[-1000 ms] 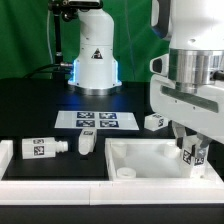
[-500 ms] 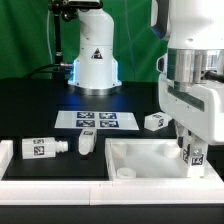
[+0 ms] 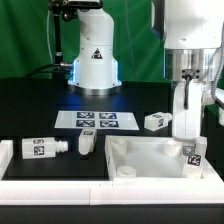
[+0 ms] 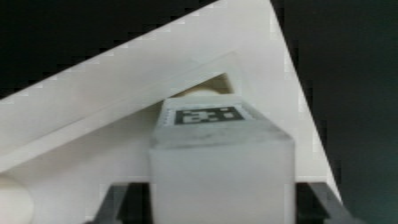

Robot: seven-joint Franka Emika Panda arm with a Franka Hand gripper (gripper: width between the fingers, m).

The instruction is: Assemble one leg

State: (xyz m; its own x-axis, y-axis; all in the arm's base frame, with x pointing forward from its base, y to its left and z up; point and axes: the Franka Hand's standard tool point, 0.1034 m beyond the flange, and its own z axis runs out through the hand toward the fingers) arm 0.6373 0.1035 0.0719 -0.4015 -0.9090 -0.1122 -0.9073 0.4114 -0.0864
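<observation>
My gripper [image 3: 190, 143] is shut on a white leg [image 3: 193, 158] with a tag sticker and holds it upright at the corner of the large white square panel [image 3: 145, 158] nearest the exterior view's right. In the wrist view the leg [image 4: 217, 150] fills the space between my dark fingers [image 4: 128, 205]. Its tagged end sits at a corner hole of the panel [image 4: 107, 110]. Whether the leg is seated in the hole is hidden.
Three more legs lie on the black table: two toward the exterior view's left [image 3: 40, 148] [image 3: 87, 143] and one behind the panel [image 3: 155, 121]. The marker board [image 3: 97, 120] lies in the middle. The robot base [image 3: 95, 60] stands behind it. A round white knob [image 3: 126, 173] sits at the panel's front corner.
My wrist has turned about the upright leg, so the hand now looks narrower. The leg stays at the panel's right corner.
</observation>
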